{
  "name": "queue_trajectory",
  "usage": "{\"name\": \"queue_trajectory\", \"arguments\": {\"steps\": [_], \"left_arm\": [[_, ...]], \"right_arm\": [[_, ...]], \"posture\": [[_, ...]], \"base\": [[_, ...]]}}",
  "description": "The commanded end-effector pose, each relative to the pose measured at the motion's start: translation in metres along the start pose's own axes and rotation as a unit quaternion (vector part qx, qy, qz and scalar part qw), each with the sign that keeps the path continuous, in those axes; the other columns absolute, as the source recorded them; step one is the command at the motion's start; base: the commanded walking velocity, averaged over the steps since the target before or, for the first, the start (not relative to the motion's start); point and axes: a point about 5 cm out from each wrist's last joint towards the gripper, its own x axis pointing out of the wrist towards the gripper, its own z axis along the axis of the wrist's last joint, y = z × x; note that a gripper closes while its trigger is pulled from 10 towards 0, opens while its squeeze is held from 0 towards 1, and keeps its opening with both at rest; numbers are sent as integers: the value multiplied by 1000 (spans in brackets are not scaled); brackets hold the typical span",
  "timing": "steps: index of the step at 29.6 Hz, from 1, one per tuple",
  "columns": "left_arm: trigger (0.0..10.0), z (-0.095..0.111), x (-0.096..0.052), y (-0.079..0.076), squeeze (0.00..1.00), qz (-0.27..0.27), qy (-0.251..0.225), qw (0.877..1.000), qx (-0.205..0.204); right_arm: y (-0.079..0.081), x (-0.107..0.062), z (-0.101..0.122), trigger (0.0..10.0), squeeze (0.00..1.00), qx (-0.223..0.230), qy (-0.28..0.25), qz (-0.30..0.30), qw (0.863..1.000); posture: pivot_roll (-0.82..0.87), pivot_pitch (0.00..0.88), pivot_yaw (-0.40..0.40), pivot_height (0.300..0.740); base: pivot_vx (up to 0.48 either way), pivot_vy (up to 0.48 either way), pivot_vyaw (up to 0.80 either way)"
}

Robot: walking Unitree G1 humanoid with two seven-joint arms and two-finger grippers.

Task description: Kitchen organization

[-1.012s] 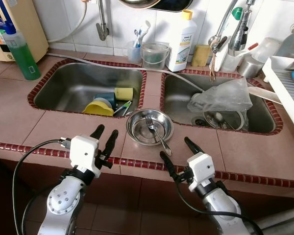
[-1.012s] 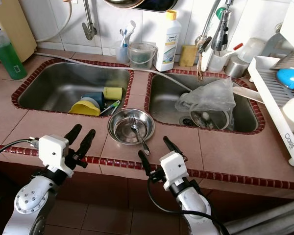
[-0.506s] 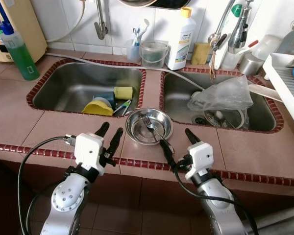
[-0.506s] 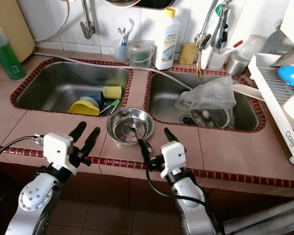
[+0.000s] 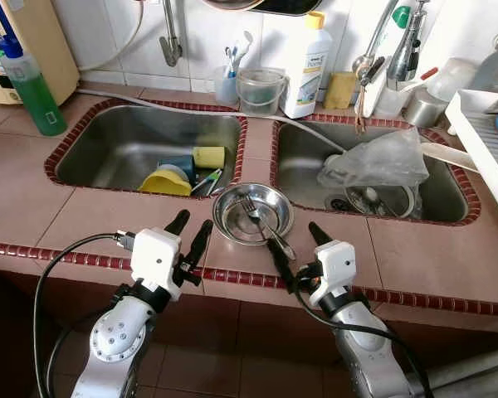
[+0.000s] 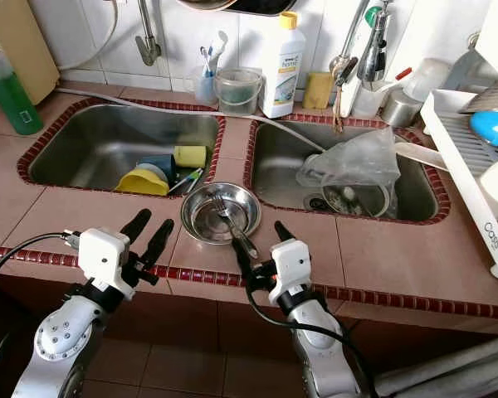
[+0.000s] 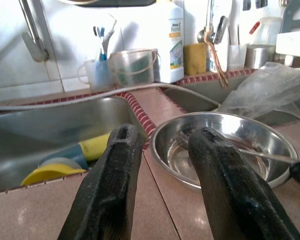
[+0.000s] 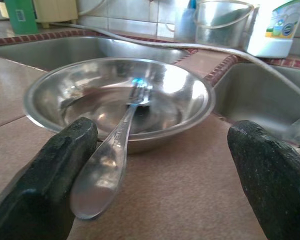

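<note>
My right gripper point(image 5: 295, 249) is hovering low, jaws spread around the fork point(image 5: 266, 225) handle overhanging the shiny round steel bowl point(image 5: 232, 217) on the tiled counter point(image 5: 83, 224). My left gripper point(image 5: 191, 235) is idling nearby, fingers parted.

head: down at sinks | wrists: low, close, share bowl point(image 8: 120, 100)
</note>
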Motion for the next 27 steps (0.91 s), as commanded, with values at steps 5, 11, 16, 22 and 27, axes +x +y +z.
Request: {"name": "queue_trajectory", "arguments": {"steps": [5, 11, 16, 22, 27], "left_arm": [[10000, 2, 0, -3, 0, 0, 1, 1000, 2], [10000, 4, 1, -3, 0, 1, -1, 1000, 4], [10000, 5, 2, -2, 0, 2, -3, 1000, 6], [10000, 6, 2, -1, 0, 4, -4, 1000, 6], [10000, 7, 3, -1, 0, 5, -5, 1000, 6]], "right_arm": [[3, -3, -4, 5961, 0, 9, 9, 5, 1000], [2, -2, -3, 2314, 0, 13, 5, 3, 1000], [3, 0, -2, 2118, 0, 18, -2, 4, 1000], [3, 1, -1, 471, 0, 21, -4, 1, 1000], [3, 1, -1, 0, 0, 24, -5, -1, 1000]], "posture": [[37, 97, -30, 740], [40, 90, -27, 740], [47, 84, -25, 740], [49, 85, -24, 740], [49, 84, -22, 740]], "base": [[0, 0, 0], [0, 0, 0], [0, 0, 0], [0, 0, 0], [0, 0, 0]]}}
